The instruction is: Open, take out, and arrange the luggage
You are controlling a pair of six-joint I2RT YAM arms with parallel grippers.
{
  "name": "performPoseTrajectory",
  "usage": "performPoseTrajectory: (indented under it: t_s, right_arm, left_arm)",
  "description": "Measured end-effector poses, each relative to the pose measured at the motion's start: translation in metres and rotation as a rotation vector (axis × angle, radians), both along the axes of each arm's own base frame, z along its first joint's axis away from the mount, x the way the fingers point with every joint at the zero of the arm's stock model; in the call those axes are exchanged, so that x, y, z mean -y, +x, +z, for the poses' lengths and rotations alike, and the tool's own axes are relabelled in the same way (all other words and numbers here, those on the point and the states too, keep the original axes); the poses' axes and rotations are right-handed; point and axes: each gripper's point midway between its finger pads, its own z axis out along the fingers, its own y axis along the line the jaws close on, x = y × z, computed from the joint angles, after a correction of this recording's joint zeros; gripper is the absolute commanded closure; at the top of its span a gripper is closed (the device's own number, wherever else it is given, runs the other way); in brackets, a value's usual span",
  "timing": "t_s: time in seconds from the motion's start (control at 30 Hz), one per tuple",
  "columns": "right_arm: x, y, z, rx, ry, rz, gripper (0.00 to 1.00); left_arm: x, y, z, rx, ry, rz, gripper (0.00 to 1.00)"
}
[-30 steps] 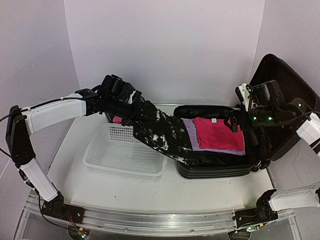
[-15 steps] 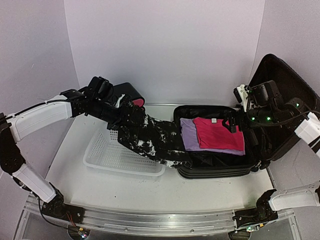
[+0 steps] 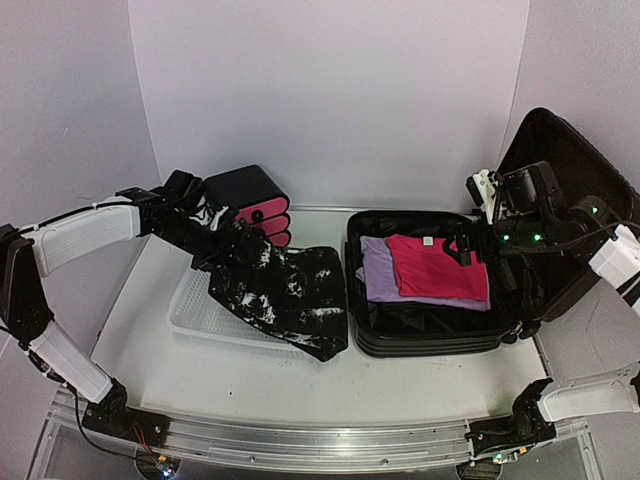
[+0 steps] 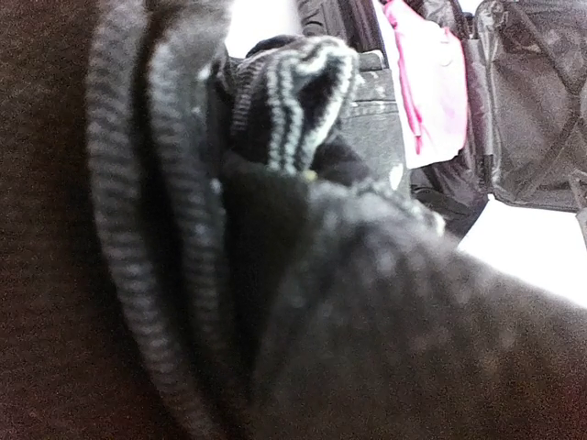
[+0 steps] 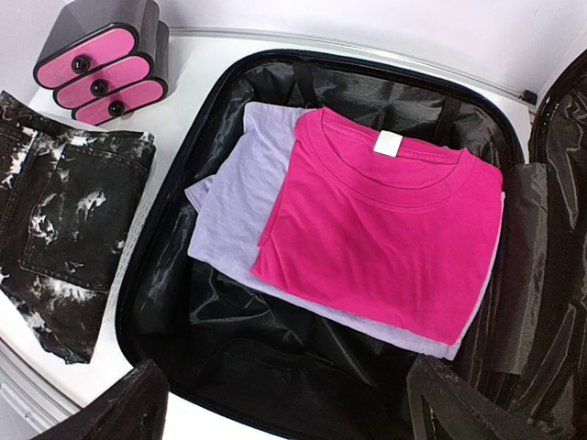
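Observation:
The luggage lies open at the right, its lid propped up at its right side. Inside it a pink T-shirt rests on a lavender shirt. My left gripper is shut on a black, white-splattered garment that hangs over the white basket, left of the luggage. Dark fabric fills the left wrist view and hides the fingers. My right gripper hovers open above the luggage's near inside, holding nothing; it also shows in the top view.
A small black box with three pink drawers stands behind the basket, near the back wall. Bare white table runs along the front. Walls close in the left, back and right sides.
My left arm has swung left and down, pulling the splattered garment fully out of the luggage and over the basket. The right arm has barely moved.

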Motion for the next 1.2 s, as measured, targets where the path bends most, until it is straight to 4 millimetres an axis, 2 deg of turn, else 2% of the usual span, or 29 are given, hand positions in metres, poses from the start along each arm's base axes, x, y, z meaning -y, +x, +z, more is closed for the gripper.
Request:
performPoseTrajectory:
  t_s: [0.37, 0.77, 1.2]
  right_arm:
    - [-0.001, 0.001, -0.004, -0.012, -0.006, 0.002, 0.07]
    - [-0.001, 0.0, -0.011, -0.026, -0.015, 0.002, 0.07]
    - [-0.002, 0.002, -0.016, -0.041, -0.023, 0.002, 0.07]
  left_arm:
    - [-0.012, 0.01, -0.031, 0.049, 0.119, -0.011, 1.0]
    - [-0.027, 0.027, -0.074, 0.071, 0.284, -0.01, 1.0]
    - [-0.049, 0.038, -0.091, 0.155, 0.436, -0.02, 1.0]
